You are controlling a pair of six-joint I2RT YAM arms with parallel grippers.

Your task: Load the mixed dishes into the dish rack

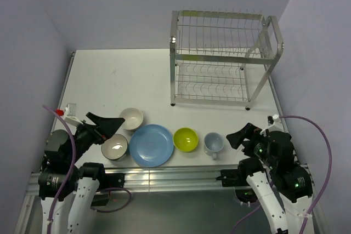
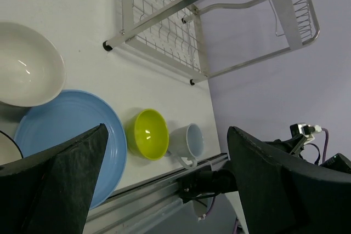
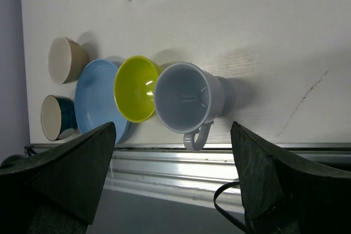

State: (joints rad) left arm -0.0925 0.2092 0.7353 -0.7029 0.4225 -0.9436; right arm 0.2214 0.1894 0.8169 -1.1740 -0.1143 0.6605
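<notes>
Five dishes stand in a row near the table's front edge: a dark bowl with white inside [image 1: 114, 147], a cream bowl [image 1: 131, 118], a large blue plate [image 1: 151, 144], a lime-green bowl [image 1: 185, 139] and a pale blue-grey mug [image 1: 213, 143]. The silver wire dish rack [image 1: 225, 58] stands at the back right with nothing on its shelves. My left gripper [image 1: 109, 121] hangs open above the dark bowl and beside the cream bowl, holding nothing. My right gripper [image 1: 241, 135] is open just right of the mug [image 3: 184, 98], apart from it.
An aluminium rail [image 1: 164, 176] runs along the near table edge, close to the dishes. A small white cable clip sits on my left gripper. Pale walls close in the table on the left, back and right. Purple cables loop beside both arms.
</notes>
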